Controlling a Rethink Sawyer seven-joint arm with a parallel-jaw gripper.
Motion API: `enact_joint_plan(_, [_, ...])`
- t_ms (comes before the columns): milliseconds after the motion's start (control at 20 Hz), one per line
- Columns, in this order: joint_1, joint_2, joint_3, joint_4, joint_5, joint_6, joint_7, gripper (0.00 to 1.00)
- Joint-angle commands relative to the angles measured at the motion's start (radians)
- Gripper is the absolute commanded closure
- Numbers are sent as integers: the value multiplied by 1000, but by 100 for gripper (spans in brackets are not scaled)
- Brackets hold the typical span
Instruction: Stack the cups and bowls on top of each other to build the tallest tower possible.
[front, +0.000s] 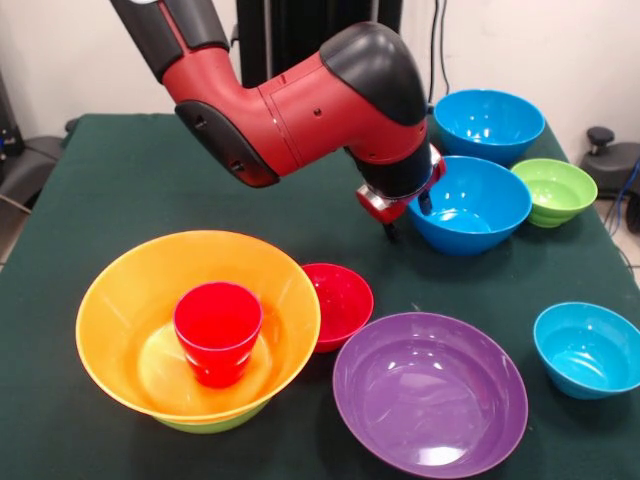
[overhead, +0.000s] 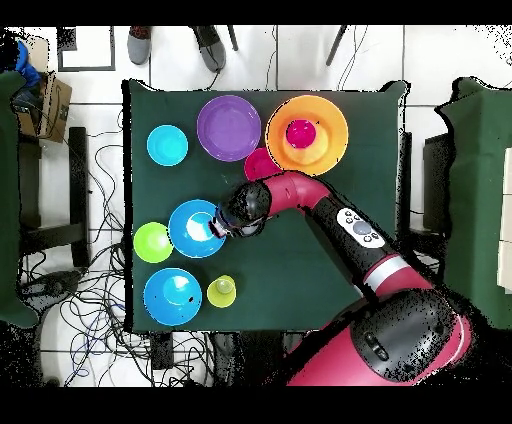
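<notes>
The bench (front: 100, 190), covered in dark green cloth, carries everything. Above it the red and black arm (front: 300, 110) reaches across and ends in the gripper (front: 405, 212), which hangs just beside the rim of the nearer medium blue bowl (front: 470, 205); in the overhead view the gripper (overhead: 218, 226) sits at that bowl's edge. The fingers are wide open.

The tower (front: 200, 330) stands at one front corner of the bench: the large orange bowl (front: 120, 320) nests in a lime-green bowl (front: 215, 422), of which only a sliver shows below, and the red cup (front: 218, 332) stands upright in the orange bowl's middle. The large purple bowl (front: 430, 395) rests near it, empty. The small red bowl (front: 340, 303) lies between them, touching the orange bowl's rim.

The second medium blue bowl (front: 490, 125) sits behind the first, close to it. The ribbed green bowl (front: 553, 190) is just beside both of them. The small blue bowl (front: 588, 350) stands alone by the bench edge, apart from the purple one. The yellow cup (overhead: 221, 291) shows only from overhead, near the blue bowl (overhead: 172, 296) at the bench's edge.
</notes>
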Motion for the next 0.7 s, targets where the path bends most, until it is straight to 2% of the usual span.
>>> enact_joint_plan(50, [1,25,-23,36,-93,-80,-265,0])
enact_joint_plan(550, [4,18,-15,38,-80,-48,-284,0])
enact_joint_plan(600, [3,18,-16,37,-79,-38,-291,100])
enact_joint_plan(700, [-22,29,0,50,-71,-93,-265,100])
